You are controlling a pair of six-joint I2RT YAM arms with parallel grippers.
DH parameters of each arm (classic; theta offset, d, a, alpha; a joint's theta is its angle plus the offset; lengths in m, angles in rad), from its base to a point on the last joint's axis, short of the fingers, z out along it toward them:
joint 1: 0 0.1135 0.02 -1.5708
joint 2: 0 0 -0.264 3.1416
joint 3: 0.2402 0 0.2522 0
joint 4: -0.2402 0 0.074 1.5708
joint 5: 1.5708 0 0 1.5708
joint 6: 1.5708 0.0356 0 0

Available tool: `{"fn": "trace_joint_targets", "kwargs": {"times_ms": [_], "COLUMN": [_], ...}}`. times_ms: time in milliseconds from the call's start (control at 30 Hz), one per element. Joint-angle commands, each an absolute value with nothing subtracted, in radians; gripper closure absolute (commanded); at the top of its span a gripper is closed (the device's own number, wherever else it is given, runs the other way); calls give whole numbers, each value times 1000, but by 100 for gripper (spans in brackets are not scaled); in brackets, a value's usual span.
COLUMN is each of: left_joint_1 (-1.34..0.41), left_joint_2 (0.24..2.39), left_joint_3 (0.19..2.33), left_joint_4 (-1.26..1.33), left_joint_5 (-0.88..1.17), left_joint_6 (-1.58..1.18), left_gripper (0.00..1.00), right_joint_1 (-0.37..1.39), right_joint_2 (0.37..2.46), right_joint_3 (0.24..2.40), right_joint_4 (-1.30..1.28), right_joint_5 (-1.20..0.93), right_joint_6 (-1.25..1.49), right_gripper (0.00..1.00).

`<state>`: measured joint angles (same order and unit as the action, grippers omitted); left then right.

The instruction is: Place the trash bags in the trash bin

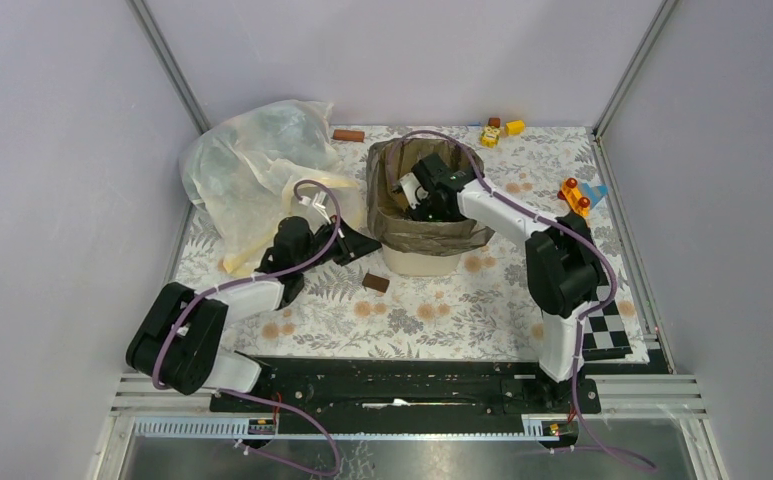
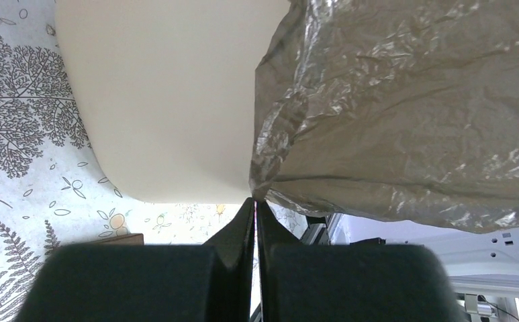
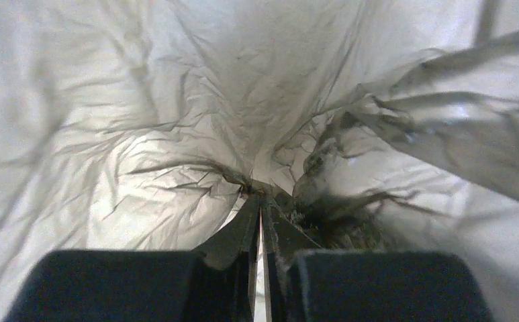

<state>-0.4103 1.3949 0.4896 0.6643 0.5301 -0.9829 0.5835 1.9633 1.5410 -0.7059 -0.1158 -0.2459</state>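
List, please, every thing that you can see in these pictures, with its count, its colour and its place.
trash bag: one, dark brown-olive, lining the bin and folded over its rim.
trash bin: one, cream, middle of the table.
big bag: one, whitish with a pale yellow rim, back left.
blocks: two, brown, one at the back, the other in front of the bin.
small toys: a few, yellow and brown, back right.
toy: one, orange and red, right edge.
blue piece: one, beside that toy.
checkered board: one, black and white, near right.
tablecloth: one, white, leaf print.
left gripper: shut on the trash bag's edge, outside the bin.
right gripper: shut on the trash bag, inside the bin.
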Motion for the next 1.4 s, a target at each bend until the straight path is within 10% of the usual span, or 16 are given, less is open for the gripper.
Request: {"fn": "trace_joint_targets", "kwargs": {"times_ms": [0, 533, 933, 1367], "left_joint_1": [-398, -247, -217, -201], "left_joint_2": [1341, 1205, 1365, 1655], "left_joint_3": [523, 544, 852, 1165], "left_joint_4": [657, 507, 579, 586], "left_joint_5": [520, 532, 456, 475], "left_joint_6": [-947, -879, -939, -1036], "left_gripper": [98, 94, 45, 51], "right_joint_1": [582, 581, 492, 103], "right_joint_2": [1890, 1725, 1471, 1293], "right_joint_3": [1600, 1738, 1635, 1296], "right_joint_4": [-729, -741, -506, -197], "right_joint_5": [-113, -12, 196, -130], "right_joint_6": [-224, -134, 64, 431], "right_gripper": [88, 83, 77, 64]}}
